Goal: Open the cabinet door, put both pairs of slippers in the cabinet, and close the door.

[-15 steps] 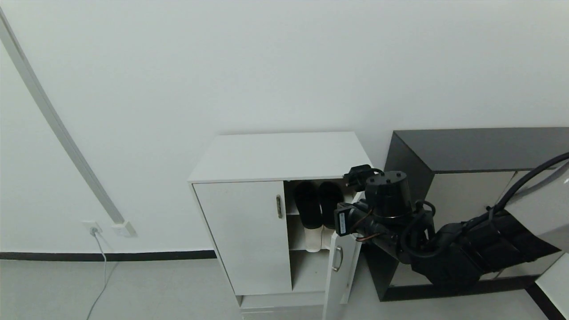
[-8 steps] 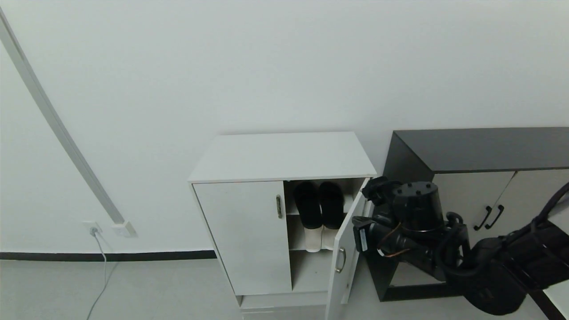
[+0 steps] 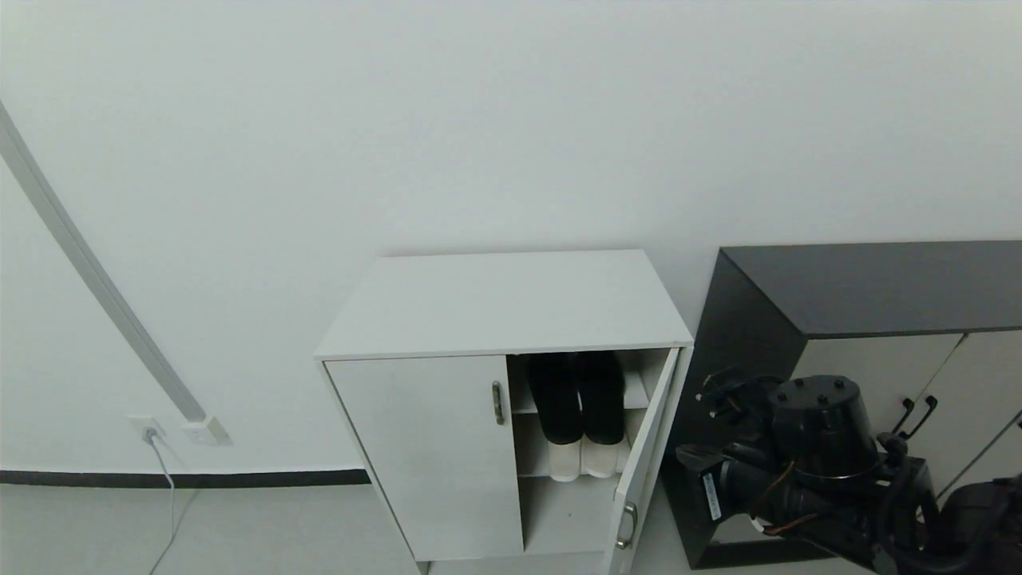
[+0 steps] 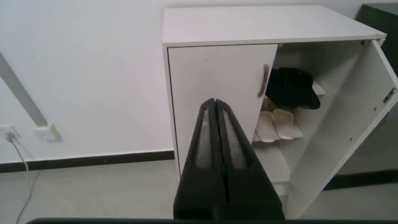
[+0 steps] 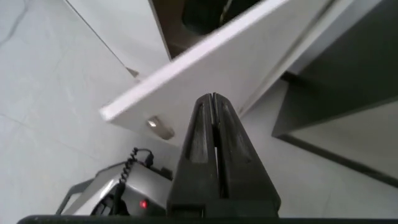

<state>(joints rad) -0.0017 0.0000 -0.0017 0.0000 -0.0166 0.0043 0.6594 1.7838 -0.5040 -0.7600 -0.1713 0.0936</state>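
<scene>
Cabinet (image 3: pixel 503 299) status: left door (image 3: pixel 423 455) shut, right door (image 3: pixel 643 463) swung wide open, hinged at the cabinet's right edge. Its handle (image 3: pixel 628 525) is near the free edge, low in the head view.

Both pairs are inside, in the right-hand compartment. Black slippers (image 3: pixel 575 395) are on the upper shelf, side by side, with their near ends hanging over the shelf's front edge. White slippers (image 3: pixel 583 459) are on the shelf below, also side by side, at its front edge and directly under the black pair. The bottom bay under them is bare shelf.

Right gripper (image 5: pixel 212 99): fingers pressed flat together, nothing between them. It sits on the outer side of the open door, close to the door's free edge, apart from the handle (no contact that I can see). In the head view the right arm (image 3: pixel 814 471) is between the open door and the dark sideboard (image 3: pixel 870 287) that stands against the cabinet's right side.

Left gripper (image 4: pixel 214 102): also fully closed, holding nothing. It hangs in front of the cabinet, well apart from it, lined up roughly with the shut left door.

Background: wall socket (image 3: pixel 144 427) low on the wall left of the cabinet, with a cable (image 3: pixel 164 503) dropping to the floor and a slanted conduit (image 3: pixel 96 279) running up from it.
</scene>
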